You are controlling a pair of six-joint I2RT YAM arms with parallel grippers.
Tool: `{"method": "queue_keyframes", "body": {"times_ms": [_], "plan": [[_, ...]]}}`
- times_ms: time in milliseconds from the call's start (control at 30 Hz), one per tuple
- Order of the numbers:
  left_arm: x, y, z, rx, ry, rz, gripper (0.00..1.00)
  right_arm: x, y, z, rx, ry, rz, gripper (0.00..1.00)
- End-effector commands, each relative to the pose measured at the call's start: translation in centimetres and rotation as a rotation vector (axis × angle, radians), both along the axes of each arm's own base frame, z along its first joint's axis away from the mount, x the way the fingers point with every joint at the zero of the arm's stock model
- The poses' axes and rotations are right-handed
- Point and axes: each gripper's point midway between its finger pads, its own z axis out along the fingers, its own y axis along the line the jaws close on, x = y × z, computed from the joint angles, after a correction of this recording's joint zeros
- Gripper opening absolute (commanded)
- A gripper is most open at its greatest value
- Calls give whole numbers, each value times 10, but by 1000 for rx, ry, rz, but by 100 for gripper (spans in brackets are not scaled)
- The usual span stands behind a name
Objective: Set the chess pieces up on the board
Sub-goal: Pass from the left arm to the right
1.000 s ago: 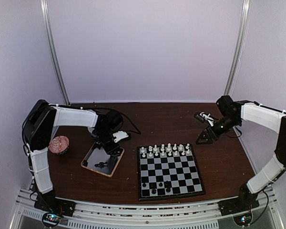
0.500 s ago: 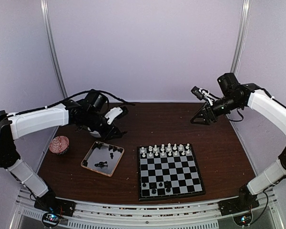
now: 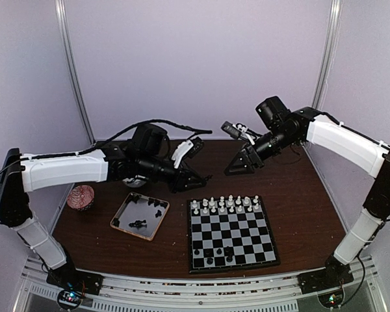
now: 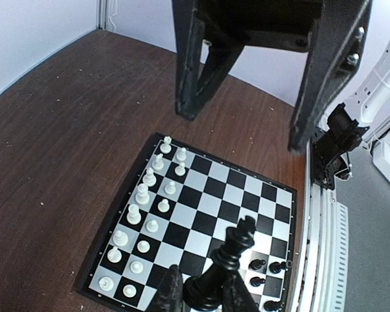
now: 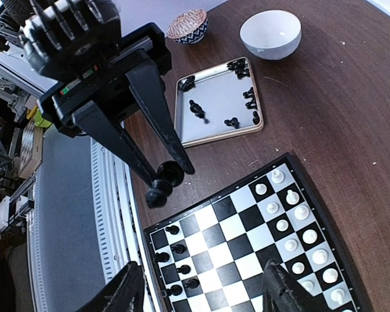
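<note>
The board (image 3: 231,229) lies on the table's near right part. White chess pieces (image 3: 225,204) fill its two far rows, and several black chess pieces (image 3: 212,253) stand near its front edge. Above the table just left of the board's far corner, my left gripper (image 3: 192,181) is shut on a tall black chess piece (image 4: 229,259), which tilts between the fingers (image 4: 169,290). In the right wrist view that black piece (image 5: 161,184) hangs beside the board (image 5: 247,242). My right gripper (image 3: 237,167) hovers open over the board's far side, facing the left one, with nothing between its fingers (image 5: 125,289).
A wooden-rimmed tray (image 3: 133,211) left of the board holds several more black pieces (image 5: 196,108). A patterned pink bowl (image 3: 82,197) sits at the far left. A white bowl (image 5: 270,33) stands behind the tray. Pale crumbs dot the brown table.
The left gripper has lifted from the tray and swung right towards the board with the black piece. The right gripper has risen and moved left towards the middle.
</note>
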Motion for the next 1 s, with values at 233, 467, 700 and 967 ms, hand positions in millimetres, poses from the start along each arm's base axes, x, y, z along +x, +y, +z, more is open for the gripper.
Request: {"method": "queue_keyframes", "body": {"times_ms": [233,467,700,967], "plan": [[-10,-34,29,-124,-5,-64,13,-13,29,5,16,46,39,61],[-9,-38,29,-138,8,-67,13,-19,35,4,32,64,56,53],[-9,-39,26,-134,17,-63,13,-25,40,3,44,93,71,40],[-7,-38,26,-136,16,-51,13,-26,38,-3,29,90,63,42]]}}
